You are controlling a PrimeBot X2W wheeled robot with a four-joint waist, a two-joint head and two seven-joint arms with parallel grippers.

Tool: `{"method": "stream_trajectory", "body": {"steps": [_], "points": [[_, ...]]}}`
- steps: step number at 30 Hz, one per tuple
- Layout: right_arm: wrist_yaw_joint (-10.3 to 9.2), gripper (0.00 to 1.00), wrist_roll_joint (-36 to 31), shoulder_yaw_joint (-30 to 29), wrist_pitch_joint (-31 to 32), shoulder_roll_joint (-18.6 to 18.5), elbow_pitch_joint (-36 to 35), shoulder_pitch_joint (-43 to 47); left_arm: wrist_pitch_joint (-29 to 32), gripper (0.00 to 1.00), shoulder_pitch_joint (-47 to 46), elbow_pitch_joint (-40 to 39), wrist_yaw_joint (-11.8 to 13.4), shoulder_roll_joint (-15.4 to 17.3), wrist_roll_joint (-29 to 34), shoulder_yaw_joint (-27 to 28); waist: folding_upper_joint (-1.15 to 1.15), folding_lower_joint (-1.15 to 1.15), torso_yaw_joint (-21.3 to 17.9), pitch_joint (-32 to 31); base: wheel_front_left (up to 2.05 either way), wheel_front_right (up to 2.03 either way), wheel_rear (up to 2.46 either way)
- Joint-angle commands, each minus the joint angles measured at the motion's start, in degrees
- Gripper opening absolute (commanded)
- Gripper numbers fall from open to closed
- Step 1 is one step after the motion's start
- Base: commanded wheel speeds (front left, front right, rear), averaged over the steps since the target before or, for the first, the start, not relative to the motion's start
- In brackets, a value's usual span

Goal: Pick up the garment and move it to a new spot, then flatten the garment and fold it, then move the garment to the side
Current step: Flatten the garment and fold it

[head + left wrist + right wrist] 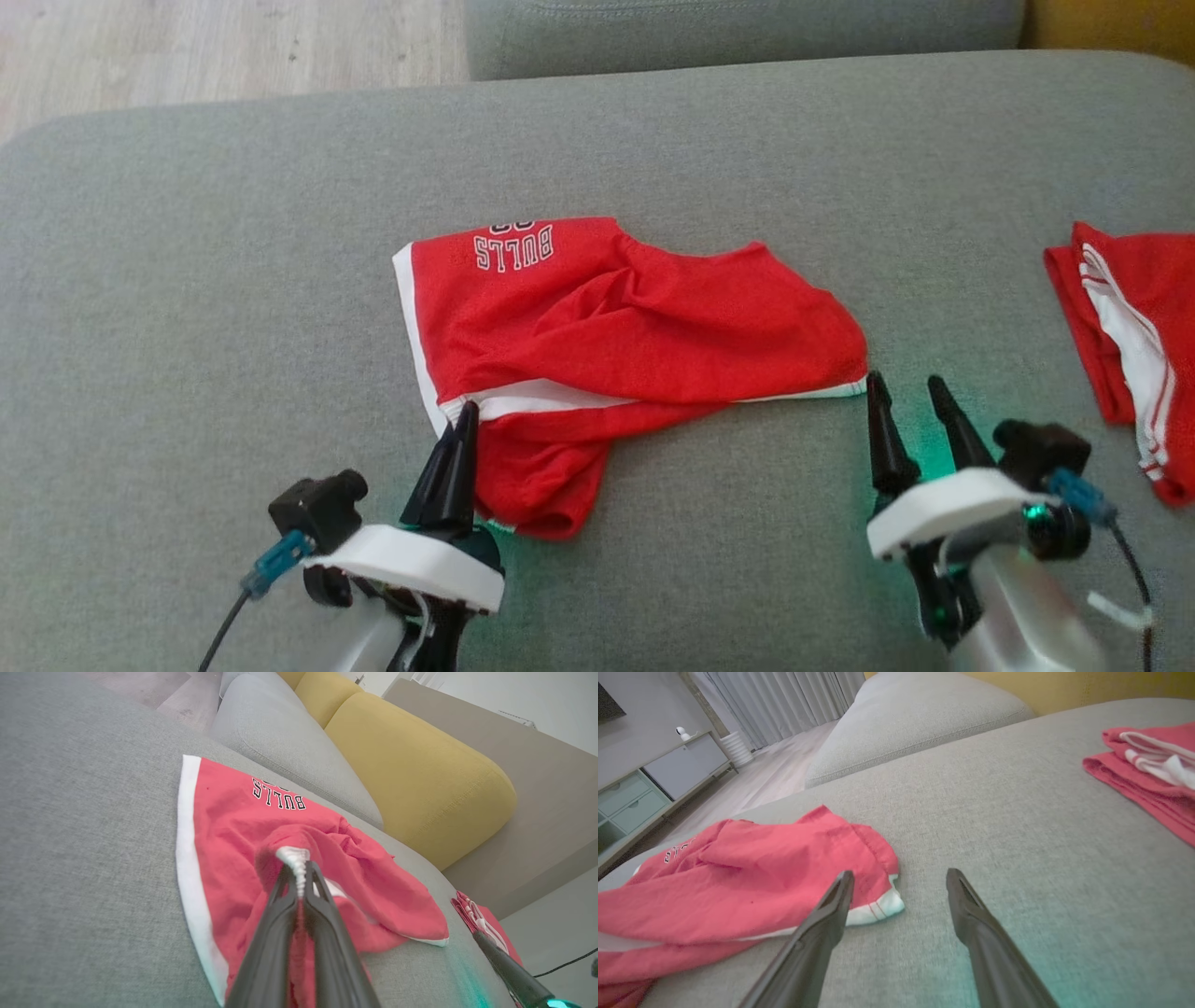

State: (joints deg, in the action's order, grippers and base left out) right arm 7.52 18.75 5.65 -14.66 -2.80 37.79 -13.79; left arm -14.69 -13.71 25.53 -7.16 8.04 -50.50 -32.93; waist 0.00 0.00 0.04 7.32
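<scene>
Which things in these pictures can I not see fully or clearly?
1. Head view: the second red cloth is cut off by the right edge.
2. Head view: the print beyond BULLS on the garment folds away at its far edge and cannot be read.
3. Left wrist view: the left gripper, shut on the garment, hides the fabric behind its fingers.
4. Right wrist view: the garment's lettering is blurred, and the left edge cuts the garment off.

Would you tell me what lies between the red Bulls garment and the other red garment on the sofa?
Bare grey cushion, plain in the head view; the open right gripper stands by the corner of the Bulls garment.
</scene>
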Motion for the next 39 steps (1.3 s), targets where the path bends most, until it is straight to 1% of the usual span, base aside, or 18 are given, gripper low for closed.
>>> {"method": "stream_trajectory", "body": {"steps": [1, 12, 13, 14, 15, 16, 17, 18, 19, 22, 24, 28, 30, 34, 39], "points": [[-0.03, 1.0, 0.3, 1.8, -0.3, -0.1, -0.1, -3.9, -0.3, 0.0, -1.4, -1.8, -0.3, 0.3, 0.6, 2.1, 0.0, 0.0, 0.3, 0.3, 0.0, 0.0, 0.0], [-0.03, 1.0, -2.9, 2.5, -0.3, -0.1, 10.5, -8.7, -0.3, 0.0, -2.2, -1.8, -0.3, 0.3, 1.6, 1.1, 0.0, 0.0, 1.5, 1.7, 0.0, 0.0, 0.0], [-0.03, 0.97, -3.0, 2.4, -0.3, -0.1, 11.4, -9.1, -0.3, 0.0, -2.3, -1.8, -0.3, 0.3, 1.7, 1.2, 0.0, 0.0, 1.6, 1.9, 0.0, 0.0, 0.0], [-0.03, 0.9, -3.4, 2.6, -0.3, -0.1, 12.2, -9.5, -0.3, 0.0, -2.3, -1.9, -0.3, 0.3, 1.7, 1.2, 0.0, 0.0, 1.6, 2.1, 0.0, 0.0, 0.0], [-0.03, 0.75, -3.3, 2.7, -0.3, -0.1, 13.0, -9.8, -0.3, 0.0, -2.5, -1.9, -0.3, 0.3, 1.8, 1.2, 0.0, 0.0, 1.6, 2.3, 0.0, 0.0, 0.0], [-0.03, 0.47, -3.1, 2.8, -0.3, -0.1, 13.5, -10.2, -0.3, 0.0, -2.6, -2.0, -0.3, 0.4, 1.9, 1.2, 0.0, 0.0, 1.7, 2.5, 0.0, 0.0, 0.0], [-0.03, 0.4, -3.0, 2.9, -0.3, -0.1, 13.9, -10.5, -0.3, 0.0, -2.7, -2.1, -0.3, 0.4, 2.0, 1.3, 0.0, 0.0, 1.7, 2.6, 0.0, 0.0, 0.0], [-0.03, 0.25, -2.8, 3.1, -0.3, -0.1, 14.3, -10.8, -0.3, 0.0, -2.8, -2.1, -0.3, 0.4, 2.0, 1.4, 0.0, 0.0, 1.7, 2.8, 0.0, 0.0, 0.0], [-0.03, 0.0, -2.7, 3.3, -0.3, -0.1, 14.5, -11.0, -0.3, 0.0, -2.9, -2.2, -0.3, 0.4, 2.2, 1.4, 0.0, 0.0, 1.7, 3.0, 0.0, 0.0, 0.0], [-0.03, 0.0, -2.4, 3.7, -0.3, -0.1, 15.0, -11.5, -0.3, 0.0, -3.1, -2.1, -0.3, 0.6, 2.6, 1.6, 0.0, 0.0, 1.8, 3.2, 0.0, 0.0, 0.0], [-0.03, 0.0, -2.0, 3.7, -0.3, -0.1, 14.2, -11.5, -0.3, 0.0, -3.2, -2.3, -0.3, 0.8, 2.9, 2.1, 0.0, 0.0, 1.8, 3.1, 0.0, 0.0, 0.0], [-0.03, 0.0, -0.9, 3.0, -0.3, -0.1, 9.3, -10.8, -0.3, 0.0, -3.4, -4.3, -0.3, 1.5, 4.9, 3.3, 0.0, 0.0, 1.6, 1.8, 0.0, 0.0, 0.0], [-0.03, 0.0, 0.8, 2.7, -0.3, -0.1, 6.1, -10.6, -0.3, 0.0, -4.0, -5.8, -0.3, 2.5, 6.1, 3.6, 0.0, 0.0, 1.3, 0.6, 0.0, 0.0, 0.0], [-0.03, 0.0, 4.9, 3.2, -0.3, -0.1, 0.8, -12.3, -0.3, 0.0, -7.3, -9.6, -0.3, 6.2, 8.3, 3.8, 0.0, 0.0, 0.7, -2.1, 0.0, 0.0, 0.0], [-0.03, 0.0, 11.2, 4.4, -0.3, -0.1, -4.7, -17.5, -0.3, 0.0, -13.9, -14.2, -0.3, 12.7, 10.2, 3.4, 0.0, 0.0, 0.0, -5.4, 0.0, 0.0, 0.0]]}}
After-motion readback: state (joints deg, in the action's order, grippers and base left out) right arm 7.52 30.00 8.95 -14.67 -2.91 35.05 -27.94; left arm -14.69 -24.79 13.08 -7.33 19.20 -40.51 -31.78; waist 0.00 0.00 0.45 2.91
